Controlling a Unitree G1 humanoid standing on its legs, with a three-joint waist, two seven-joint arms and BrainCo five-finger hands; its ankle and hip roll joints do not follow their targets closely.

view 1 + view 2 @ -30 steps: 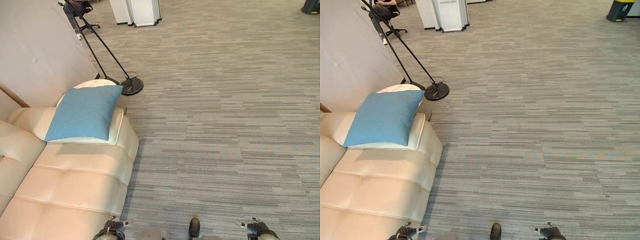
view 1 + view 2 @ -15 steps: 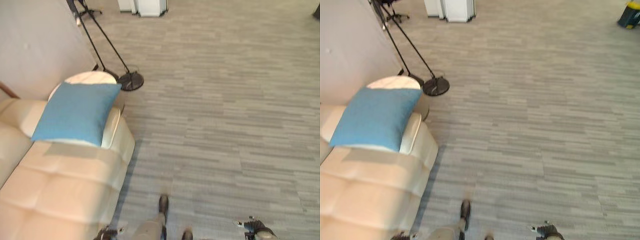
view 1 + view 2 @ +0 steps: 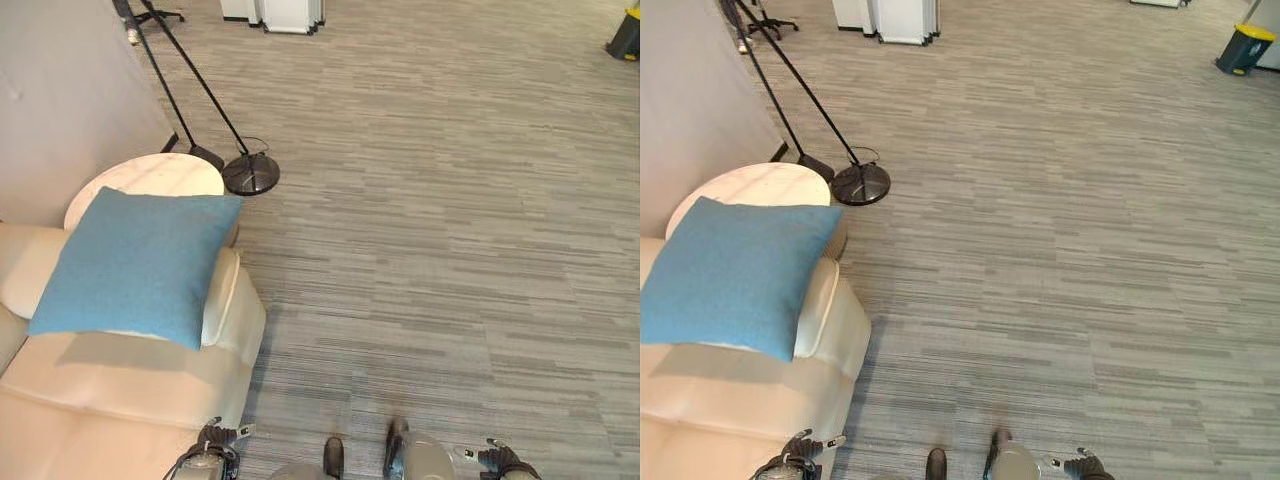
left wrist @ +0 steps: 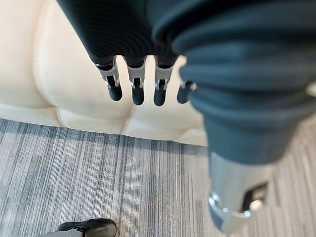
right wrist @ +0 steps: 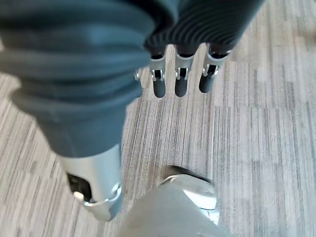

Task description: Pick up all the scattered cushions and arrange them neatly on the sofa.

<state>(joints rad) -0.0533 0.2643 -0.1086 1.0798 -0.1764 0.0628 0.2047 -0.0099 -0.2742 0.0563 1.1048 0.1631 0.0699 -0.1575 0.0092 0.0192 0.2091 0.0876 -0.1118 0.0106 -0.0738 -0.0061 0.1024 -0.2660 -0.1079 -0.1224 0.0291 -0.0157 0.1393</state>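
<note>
cushions: one blue cushion (image 3: 135, 262) lying on my cream sofa's (image 3: 120, 400) armrest end | left hand (image 4: 143, 74) fingers straight, empty, over sofa edge | right hand (image 5: 180, 69) fingers straight, empty, above carpet (image 3: 450, 220) | one round side table (image 3: 150, 178), two floor lamp bases (image 3: 250, 174)

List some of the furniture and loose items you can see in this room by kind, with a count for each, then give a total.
Blue cushion: 1
Cream sofa: 1
Round white side table: 1
Black floor lamp: 2
Bin with yellow lid: 1
Total: 6
</note>
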